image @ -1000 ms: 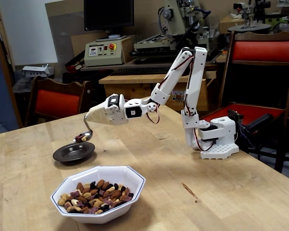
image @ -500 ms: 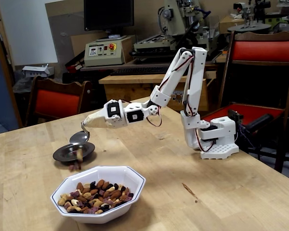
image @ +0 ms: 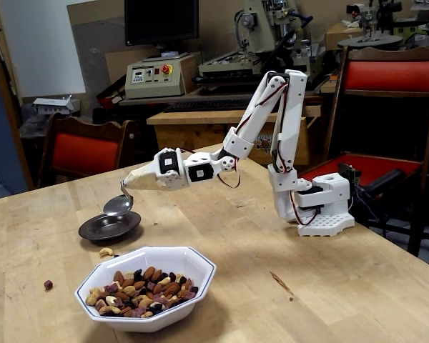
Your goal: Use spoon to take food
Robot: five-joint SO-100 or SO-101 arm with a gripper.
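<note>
Since half a second ago, the pieces that were dropping from the spoon have landed: a pale nut point(image: 106, 251) now lies on the wooden table point(image: 286, 286) just beside the white bowl point(image: 200, 275), and a dark bit point(image: 48, 284) sits further left. Nearest, the bowl holds the food point(image: 144, 289). Behind it the dark dish point(image: 109, 227) looks empty. The spoon point(image: 119, 205) hangs tipped over the dish, its taped handle clamped in the closed gripper point(image: 134, 179).
</note>
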